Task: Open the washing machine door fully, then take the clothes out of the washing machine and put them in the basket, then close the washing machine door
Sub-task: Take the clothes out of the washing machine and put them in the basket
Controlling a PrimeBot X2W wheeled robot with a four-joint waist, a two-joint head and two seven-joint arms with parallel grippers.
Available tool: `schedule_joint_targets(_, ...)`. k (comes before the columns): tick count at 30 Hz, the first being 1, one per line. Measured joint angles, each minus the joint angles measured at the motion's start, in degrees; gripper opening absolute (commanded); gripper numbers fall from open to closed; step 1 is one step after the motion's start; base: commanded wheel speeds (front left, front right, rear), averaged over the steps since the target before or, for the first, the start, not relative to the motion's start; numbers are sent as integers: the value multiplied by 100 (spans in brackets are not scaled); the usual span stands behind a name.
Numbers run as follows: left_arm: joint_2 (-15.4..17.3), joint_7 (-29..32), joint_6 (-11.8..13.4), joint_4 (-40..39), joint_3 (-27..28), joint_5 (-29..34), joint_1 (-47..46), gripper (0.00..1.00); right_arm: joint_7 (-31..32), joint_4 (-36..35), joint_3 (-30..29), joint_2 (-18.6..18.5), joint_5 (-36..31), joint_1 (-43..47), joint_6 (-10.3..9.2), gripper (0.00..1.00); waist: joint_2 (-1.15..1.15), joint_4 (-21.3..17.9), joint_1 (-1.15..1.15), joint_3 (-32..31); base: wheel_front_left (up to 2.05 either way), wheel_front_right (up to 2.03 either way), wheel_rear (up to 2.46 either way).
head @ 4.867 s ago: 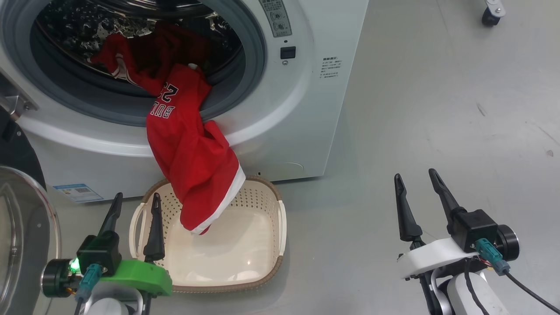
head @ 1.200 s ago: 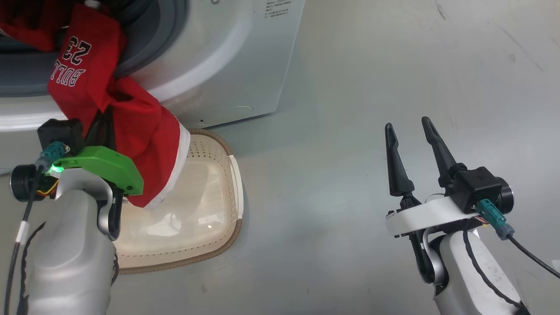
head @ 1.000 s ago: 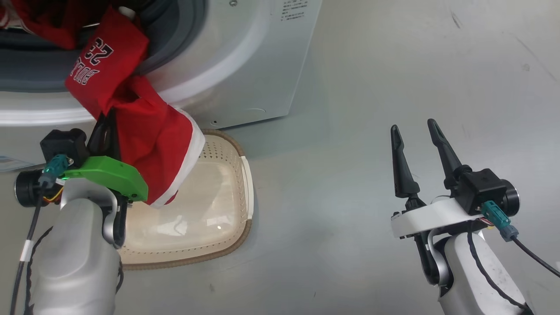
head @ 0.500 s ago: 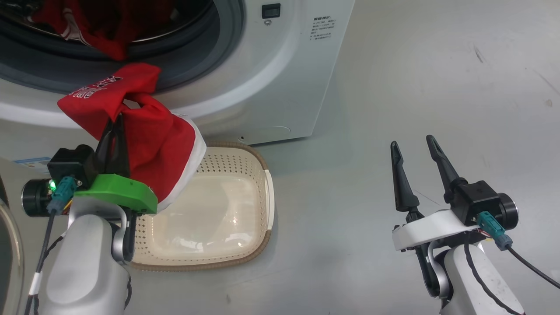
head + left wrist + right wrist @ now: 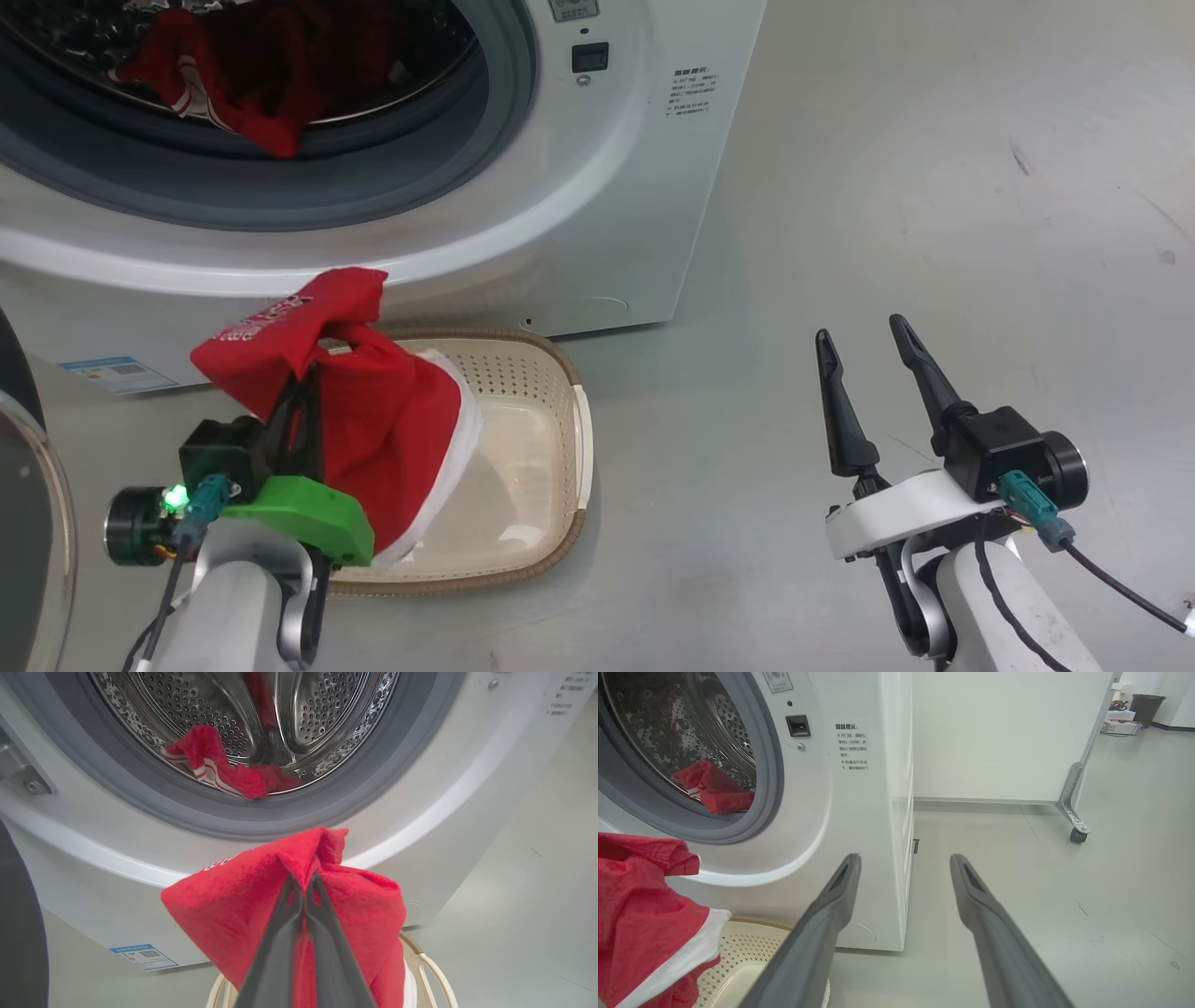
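The clothes [image 5: 392,448] are in two places; we hold one red garment with white trim, clamped between the closed fingers of our left gripper [image 5: 302,879]; it drapes from the fingertips over the basket [image 5: 565,401] just below; a second red piece [image 5: 233,75] lies in the washing machine [image 5: 607,205] drum, well ahead of those fingers; our right gripper [image 5: 859,329] has its fingers spread and empty above the floor [image 5: 934,168].
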Motion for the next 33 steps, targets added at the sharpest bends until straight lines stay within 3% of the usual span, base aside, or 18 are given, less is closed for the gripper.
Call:
schedule_joint_targets(14, 12, 672, 53, 546, -313, 191, 210, 0, 0, -94, 169, 18, -32, -31, 32, 100, 0, -386, 0, 185, 0, 0, 0)
schedule_joint_targets(32, 92, 1594, -13, 1952, -288, 145, -750, 0, 0, -238, 175, 36, -20, -271, 32, 100, 0, -772, 0, 772, 0, 0, 0)
schedule_joint_targets(33, 87, 1633, -12, 2022, -287, 132, -769, 25, 0, -244, 165, 37, -18, -271, 32, 100, 0, -785, 0, 797, 0, 0, 0)
